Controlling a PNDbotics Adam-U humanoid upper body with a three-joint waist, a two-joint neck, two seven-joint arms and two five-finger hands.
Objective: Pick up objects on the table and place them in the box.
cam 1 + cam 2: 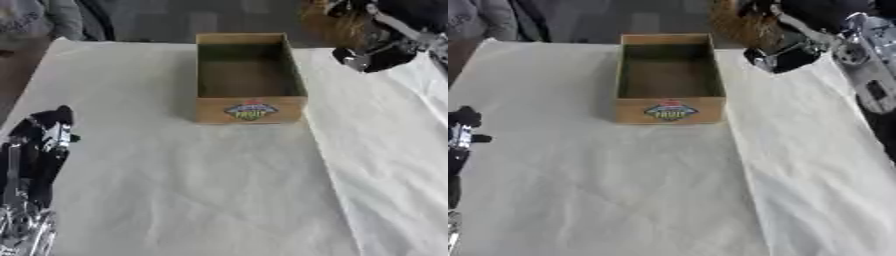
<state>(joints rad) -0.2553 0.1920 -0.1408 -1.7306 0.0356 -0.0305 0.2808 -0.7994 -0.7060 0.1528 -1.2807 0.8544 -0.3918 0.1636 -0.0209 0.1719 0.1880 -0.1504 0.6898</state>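
Observation:
An open cardboard box (250, 111) with a colourful label on its front wall stands at the far middle of the table, and I see nothing inside it. My right hand (785, 56) hangs in the air just right of the box's far right corner. Its fingers are curled round a brown fuzzy thing (741, 25), which shows above and behind the hand. Part of that thing is hidden by the hand. My left hand (45, 134) hangs in the air at the lower left edge, open with its fingers pointing up and holding nothing.
A white cloth (184, 190) covers the table, with a long crease (745, 190) running from the box's front right corner toward the near edge. My right forearm (868, 45) crosses the upper right corner. Dark floor lies beyond the far edge.

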